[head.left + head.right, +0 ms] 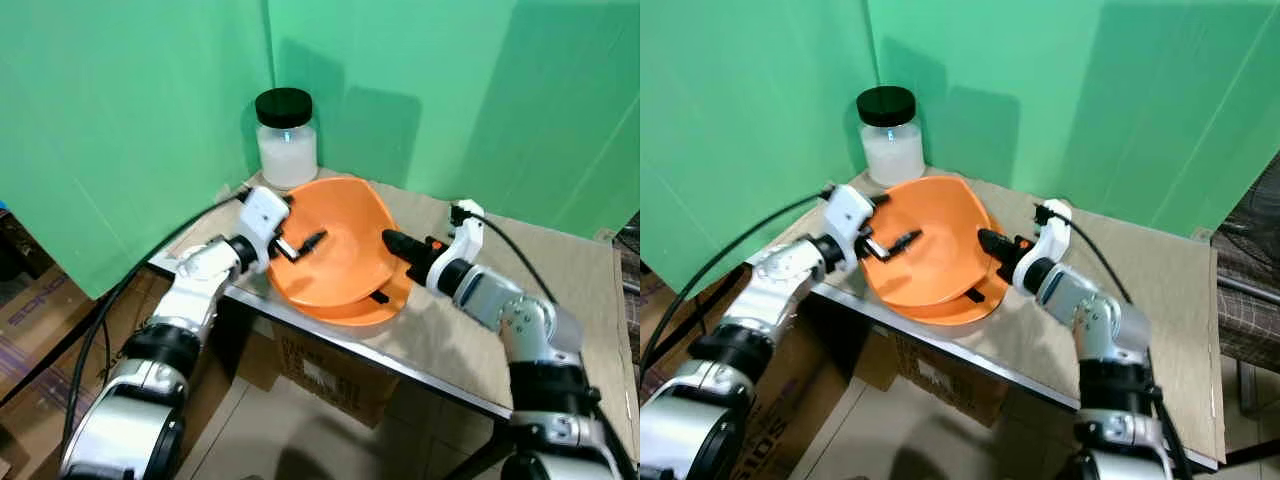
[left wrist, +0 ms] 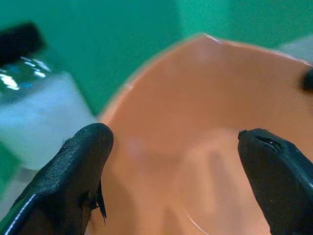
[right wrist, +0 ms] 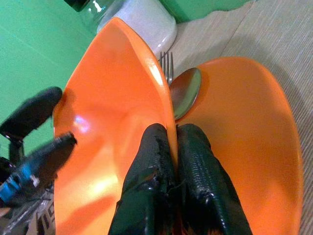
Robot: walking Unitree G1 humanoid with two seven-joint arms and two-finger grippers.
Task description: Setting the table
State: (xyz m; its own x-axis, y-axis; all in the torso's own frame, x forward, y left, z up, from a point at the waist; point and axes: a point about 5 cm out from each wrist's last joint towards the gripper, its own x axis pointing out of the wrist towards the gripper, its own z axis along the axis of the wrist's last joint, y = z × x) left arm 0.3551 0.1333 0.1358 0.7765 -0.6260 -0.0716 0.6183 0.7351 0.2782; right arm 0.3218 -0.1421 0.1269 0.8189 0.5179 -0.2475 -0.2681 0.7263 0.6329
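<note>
Backdrop: green cloth wall (image 1: 420, 90) hung behind and to the left of the table, meeting in a corner behind the jar.
Table: small table with a beige woven mat (image 1: 560, 270) on top and a metal front edge; cardboard boxes (image 1: 320, 375) sit underneath it.
Upper orange plate: the tilted orange plate (image 1: 340, 240) stands lifted on its right edge near the table's left corner, its hollow facing the robot's left, above a second plate.
Lower orange plate: lying flat on the mat (image 3: 254, 127), just under the tilted one; its front rim peeks out below in the head views.
Jar: glass jar (image 1: 287, 140) with a black lid and white contents, upright at the back left corner, just behind the plates.
Right gripper: right gripper (image 3: 176, 147) reaches in from the right; its two black fingers are pinched together on the rim of the tilted orange plate, one finger on each face.
Left gripper: left gripper (image 1: 300, 245) sits at the plate's left side, fingers (image 2: 83, 161) spread apart over the plate's hollow, holding nothing that can be seen; whether they touch the plate is unclear.
Spoon: metal spoon (image 3: 185, 93) lying bowl-up on the lower plate, close behind the tilted plate's rim.
Fork: fork (image 3: 167, 62), tines showing just beside the spoon, toward the jar.
</note>
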